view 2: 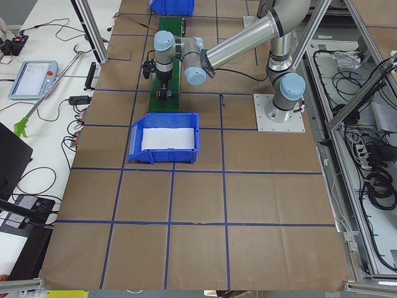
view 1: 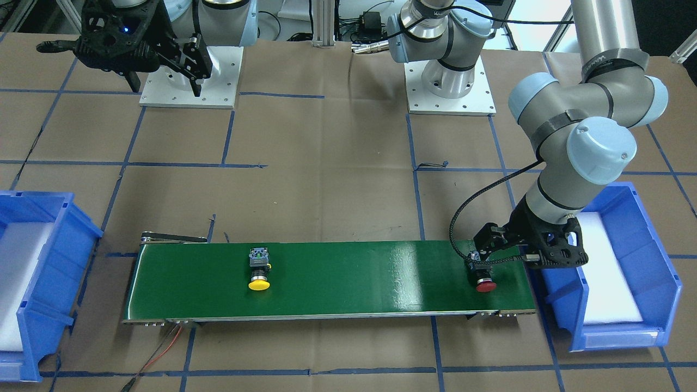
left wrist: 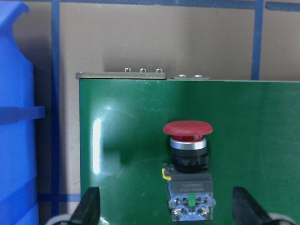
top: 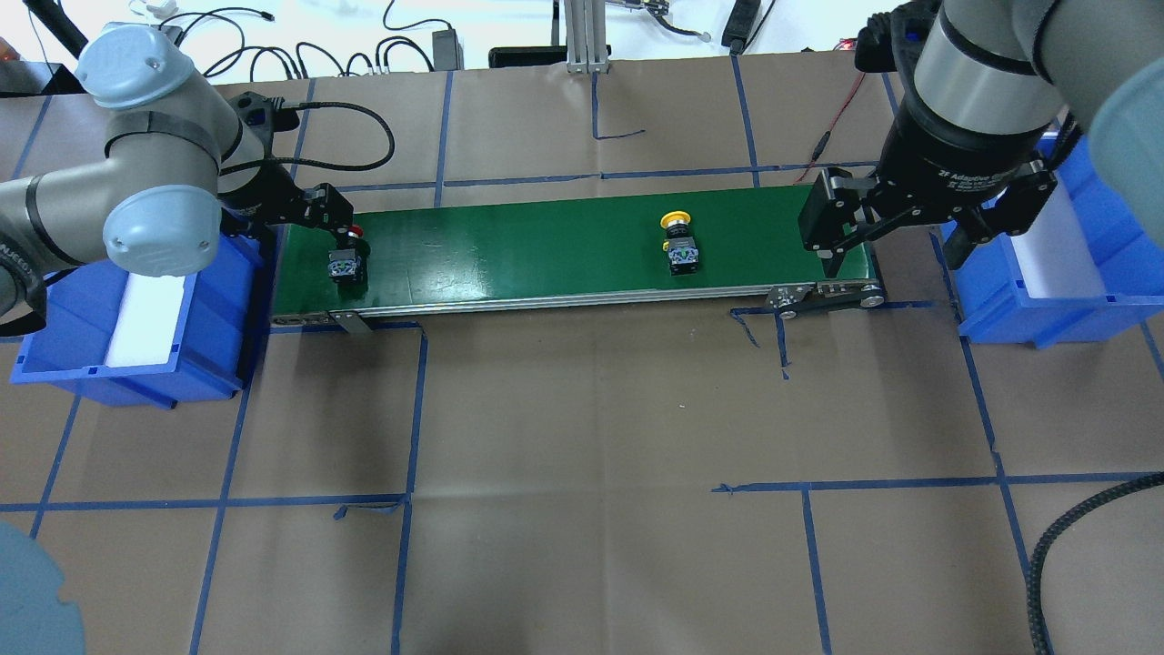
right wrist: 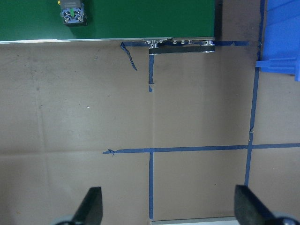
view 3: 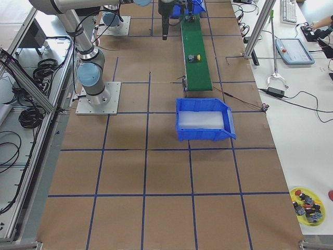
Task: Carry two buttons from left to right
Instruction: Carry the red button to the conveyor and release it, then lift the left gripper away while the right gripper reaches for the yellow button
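Observation:
The red button point(left wrist: 188, 140) lies on its side at the left end of the green conveyor belt point(top: 546, 246). It also shows in the overhead view point(top: 346, 259) and the front view point(view 1: 484, 279). My left gripper point(left wrist: 168, 205) is open just over it, with the button's black body between the spread fingers and clear of both. The left gripper also shows in the overhead view point(top: 341, 232). The yellow button point(top: 678, 244) lies further right on the belt, free. My right gripper point(top: 896, 255) is open and empty, held high by the belt's right end.
A blue bin point(top: 145, 318) with white padding stands left of the belt, under my left arm. A second blue bin point(top: 1073, 264) stands right of the belt. Brown paper with blue tape lines covers the table point(top: 591, 455). The right wrist view shows the yellow button's body point(right wrist: 72, 11).

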`<state>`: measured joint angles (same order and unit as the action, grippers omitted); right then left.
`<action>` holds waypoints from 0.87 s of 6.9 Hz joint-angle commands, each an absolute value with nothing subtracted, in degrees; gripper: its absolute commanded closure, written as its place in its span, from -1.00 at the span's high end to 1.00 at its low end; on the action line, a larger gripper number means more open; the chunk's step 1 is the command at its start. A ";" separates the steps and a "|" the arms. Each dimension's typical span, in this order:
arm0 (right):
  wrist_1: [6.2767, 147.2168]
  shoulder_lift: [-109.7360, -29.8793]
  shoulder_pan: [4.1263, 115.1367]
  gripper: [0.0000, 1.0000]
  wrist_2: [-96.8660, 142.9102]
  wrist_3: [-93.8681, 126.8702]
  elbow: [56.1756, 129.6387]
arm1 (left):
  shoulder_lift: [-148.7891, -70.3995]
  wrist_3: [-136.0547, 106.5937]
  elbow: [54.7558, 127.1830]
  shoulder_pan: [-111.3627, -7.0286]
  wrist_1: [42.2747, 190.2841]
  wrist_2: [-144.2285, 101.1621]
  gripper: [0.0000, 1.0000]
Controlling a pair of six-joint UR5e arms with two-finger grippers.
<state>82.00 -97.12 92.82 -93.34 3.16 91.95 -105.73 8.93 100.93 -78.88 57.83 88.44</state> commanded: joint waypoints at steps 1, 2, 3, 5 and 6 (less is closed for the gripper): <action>82.26 -97.03 92.90 1.00 -93.34 3.16 92.02 | -101.45 7.83 100.11 -80.06 64.30 88.33 1.00; 82.18 -96.86 92.90 1.00 -93.34 3.08 92.02 | -99.42 6.43 98.63 -82.42 68.60 88.50 1.00; 82.61 -95.20 92.90 1.00 -93.43 3.08 92.02 | -97.66 3.89 95.22 -85.23 76.56 89.99 1.00; 93.79 -87.58 92.64 1.00 -93.60 2.90 91.58 | -94.41 2.64 91.76 -88.24 84.44 91.49 1.00; 103.09 -84.32 92.72 1.00 -93.60 2.81 91.32 | -91.96 1.94 92.54 -88.33 86.20 91.49 1.00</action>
